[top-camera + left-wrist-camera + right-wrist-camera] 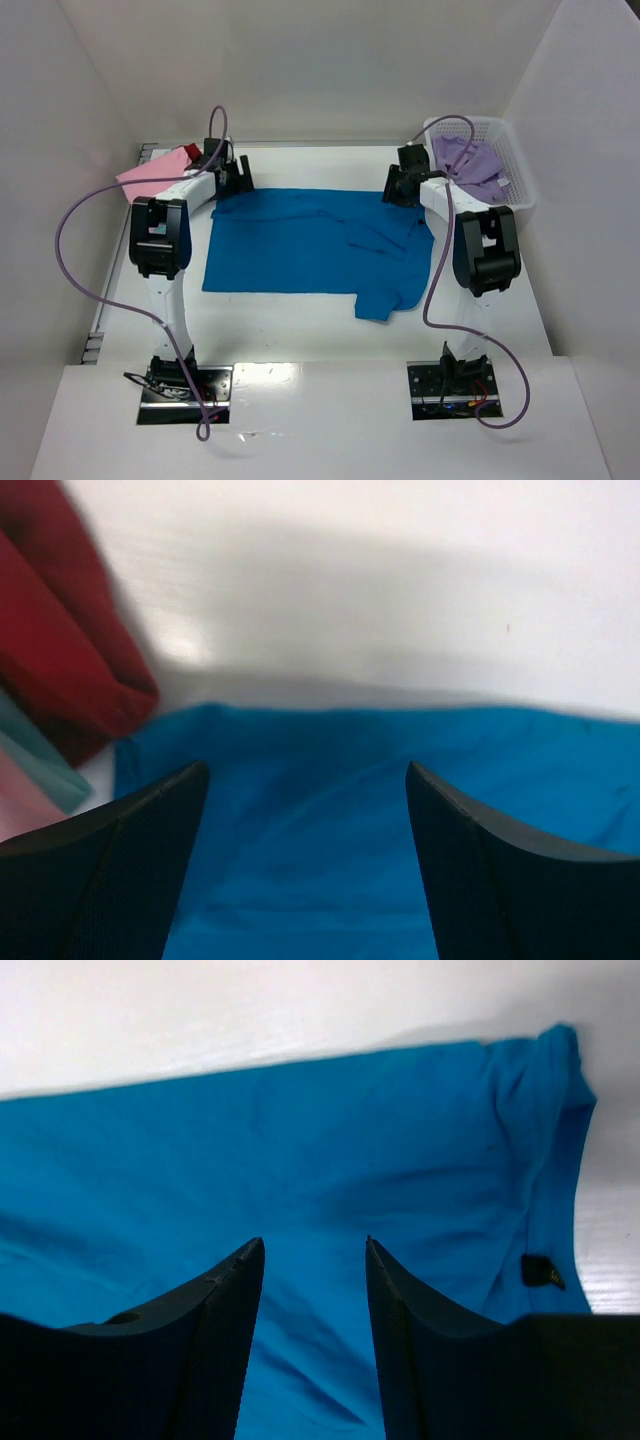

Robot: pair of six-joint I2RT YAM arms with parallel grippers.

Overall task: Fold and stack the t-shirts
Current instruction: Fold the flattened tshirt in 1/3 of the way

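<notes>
- Blue t-shirt [300, 250] lies mid-frame on desk [300, 330], spread and rumpled, fold looks unfinished.
- Left fingers [100, 880] and right fingers [180, 1360] sit over its top edge, both spread, grasping nothing.
- Pink shirt [150, 175] looks folded, upper left.
- Lavender shirt [470, 160] waits in basket [520, 160], upper right.

The white worktop [300, 325] carries a blue shirt [290, 250] spread flat across its middle, one sleeve reaching toward the near edge. A pink shirt [150, 177] and a red shirt [60, 650] lie together at the far left corner. A white basket [522, 170] stands at the far right corner.
</notes>
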